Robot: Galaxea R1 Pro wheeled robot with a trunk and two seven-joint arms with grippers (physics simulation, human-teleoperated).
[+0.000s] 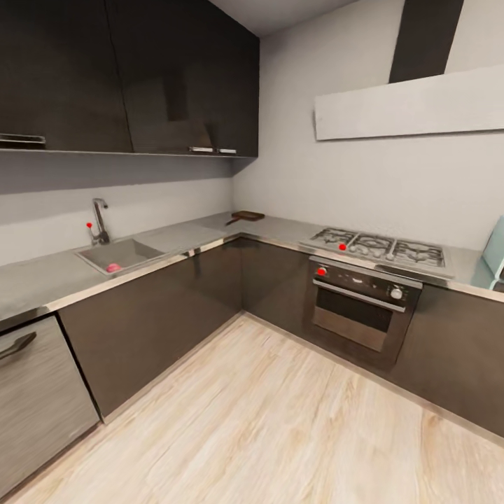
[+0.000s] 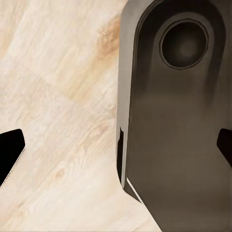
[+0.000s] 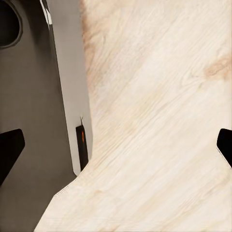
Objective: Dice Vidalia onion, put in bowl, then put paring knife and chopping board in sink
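From my head, the knife (image 1: 232, 222) beside the chopping board (image 1: 248, 215) is only a dark sliver, too small to make out. A pink blob in the sink (image 1: 119, 255) is half hidden by the basin wall (its shape unclear). At my wrists, my fingertips (image 2: 10, 150) (image 3: 9, 150) are cut off by the frame edges.
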